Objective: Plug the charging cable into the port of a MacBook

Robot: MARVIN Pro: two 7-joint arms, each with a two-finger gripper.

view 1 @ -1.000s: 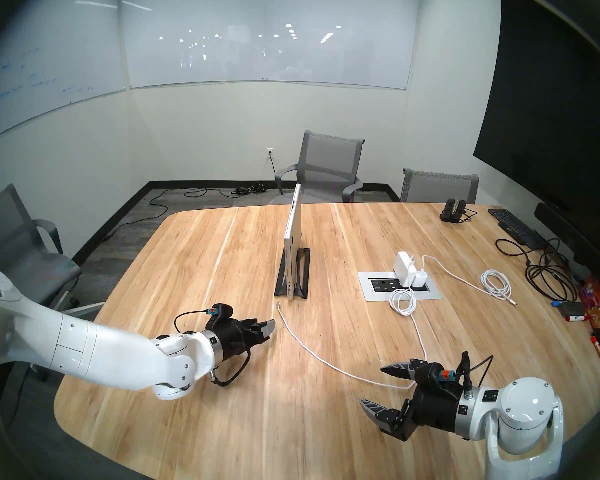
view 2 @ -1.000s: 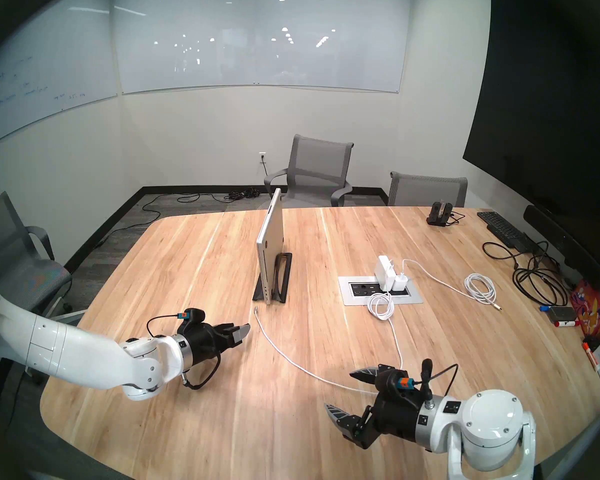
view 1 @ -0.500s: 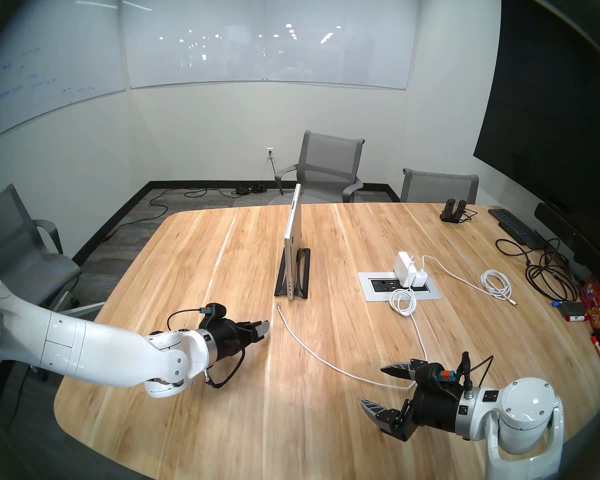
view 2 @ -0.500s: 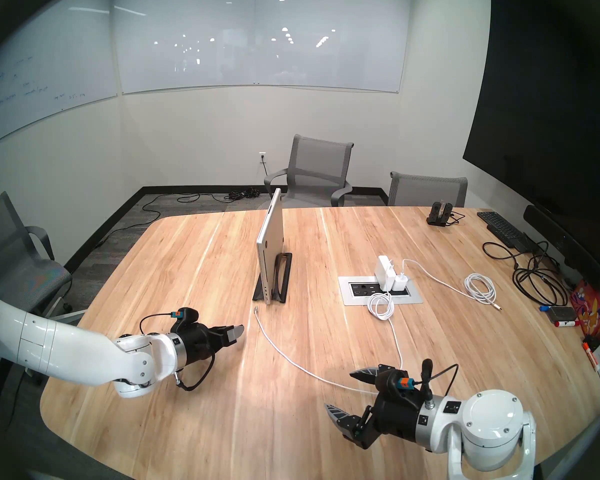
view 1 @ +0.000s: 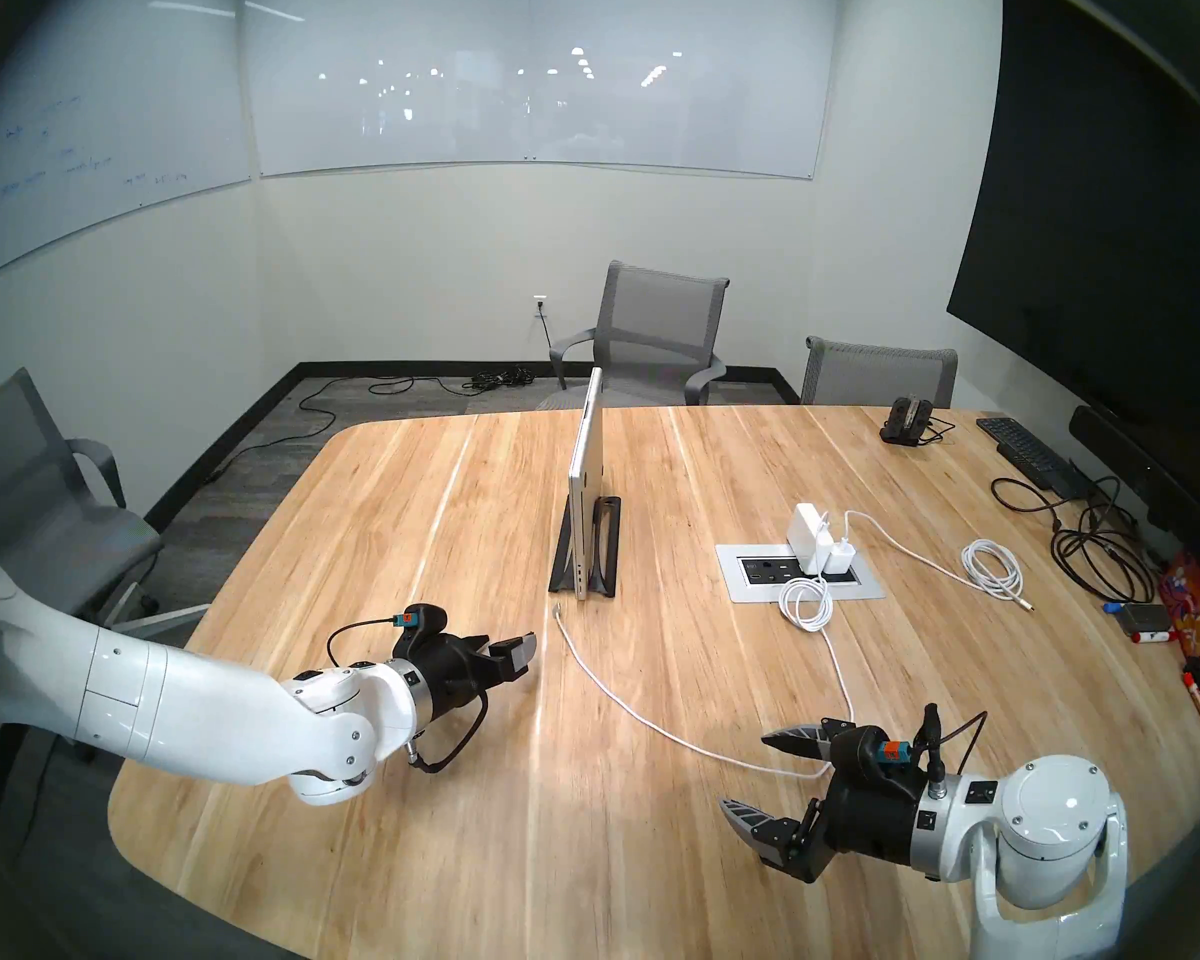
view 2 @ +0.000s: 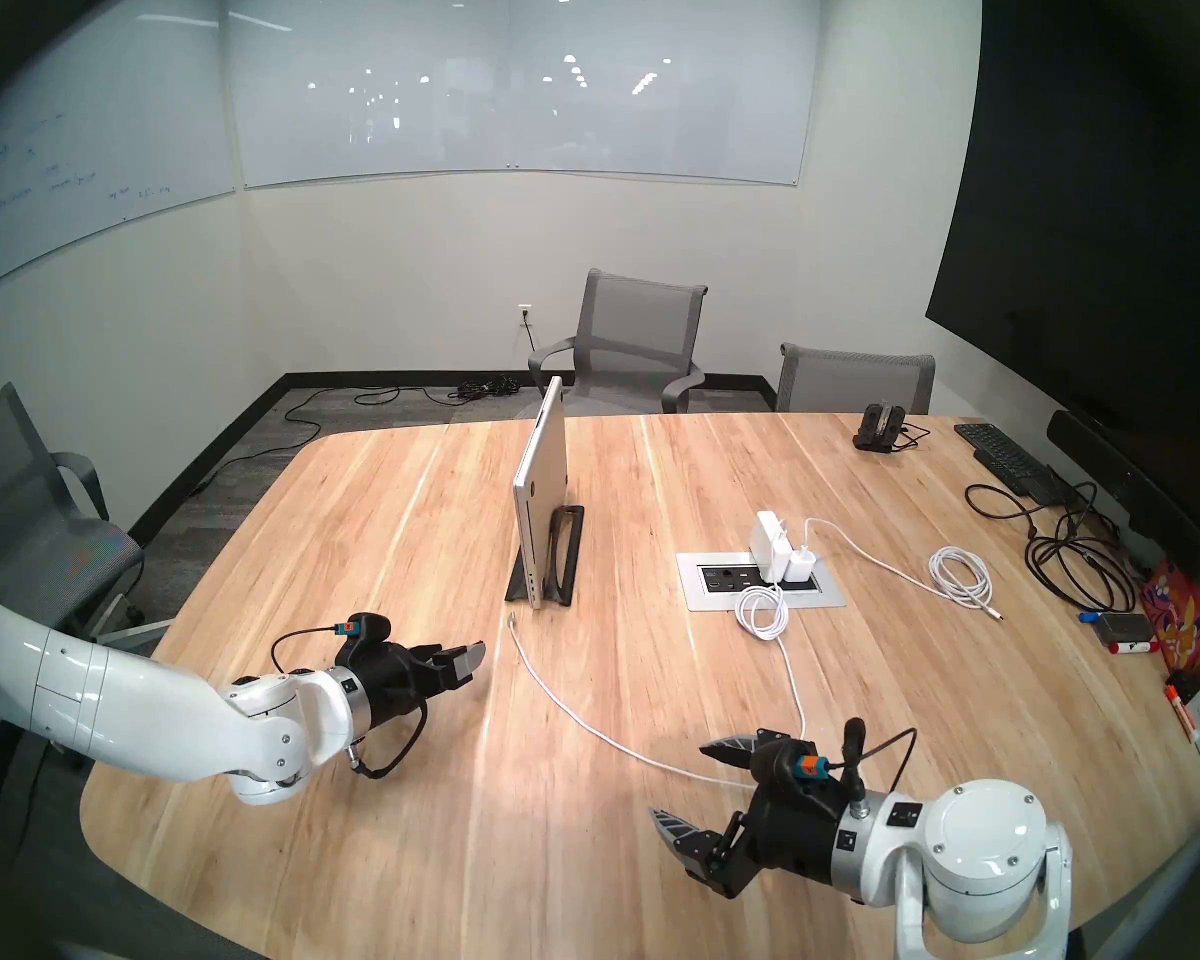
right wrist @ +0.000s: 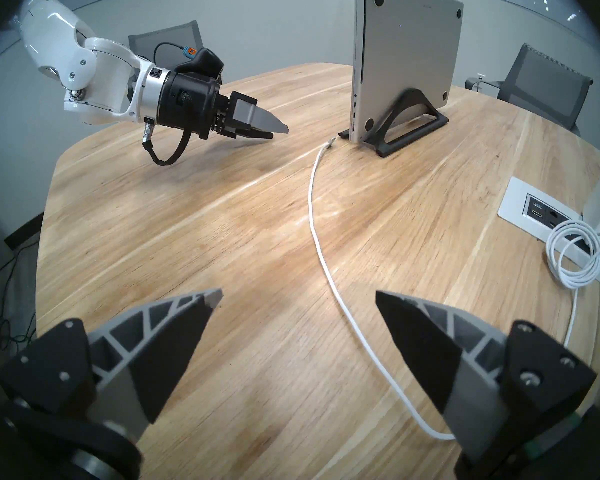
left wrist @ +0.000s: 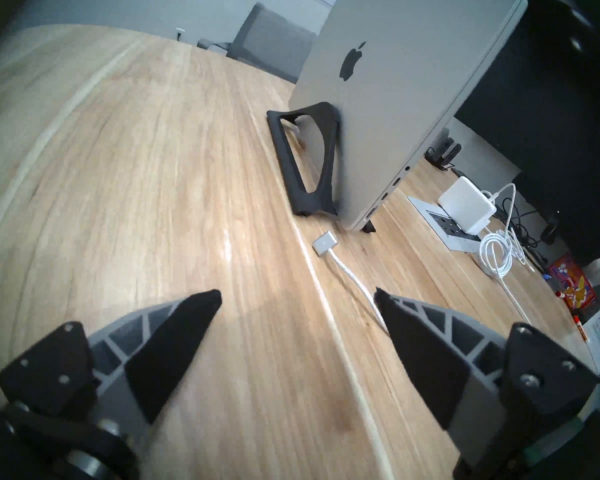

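**Both grippers empty, cable loose on the table**

The left gripper (left wrist: 298,297) stands wide apart and holds nothing; in the left wrist view the cable (left wrist: 355,283) passes just by its right fingertip (left wrist: 387,301), contact unclear. The right gripper (right wrist: 298,297) is also wide and empty, above the table (view 1: 445,494) at lower right of the head view. The left arm reaches in from the left edge, gripper angled slightly down toward the MacBook (view 1: 585,480). The MacBook stands on edge in a black stand (view 1: 607,543) at frame centre. The cable's connector (view 1: 556,609) lies flat just below the MacBook's lower corner, unplugged.
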